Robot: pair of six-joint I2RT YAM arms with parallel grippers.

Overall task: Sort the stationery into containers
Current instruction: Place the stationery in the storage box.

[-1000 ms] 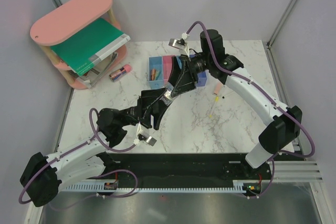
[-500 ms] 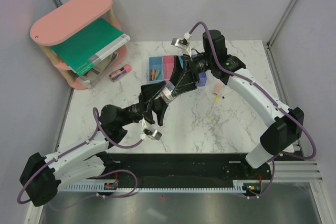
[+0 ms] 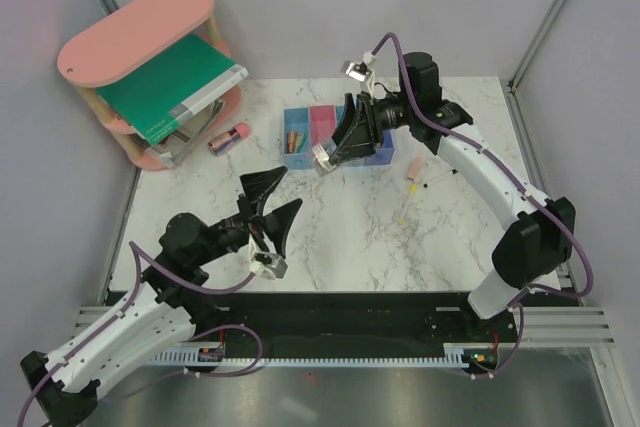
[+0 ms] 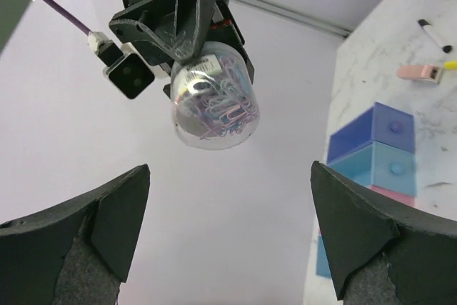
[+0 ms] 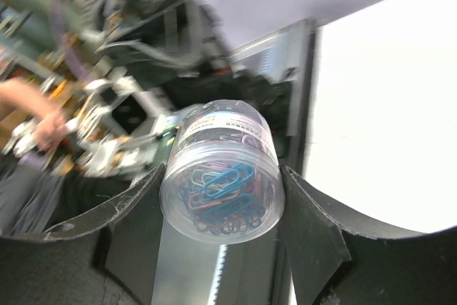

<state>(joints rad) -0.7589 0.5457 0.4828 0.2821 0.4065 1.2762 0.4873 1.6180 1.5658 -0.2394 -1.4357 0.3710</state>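
Your right gripper [image 3: 332,152] grasps a clear jar [image 5: 221,176], partly hiding the bins [image 3: 300,132]; only wrist views reveal its paper clips [image 5: 218,194]. Your left gripper [image 3: 272,199] gapes, empty.

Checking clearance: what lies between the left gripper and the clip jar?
Nothing: the left wrist view shows a bare gap from the open left gripper to the jar.

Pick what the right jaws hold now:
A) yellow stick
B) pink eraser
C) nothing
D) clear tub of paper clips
D: in the right wrist view the right jaws clamp a clear tub full of coloured paper clips, lifted off the table.
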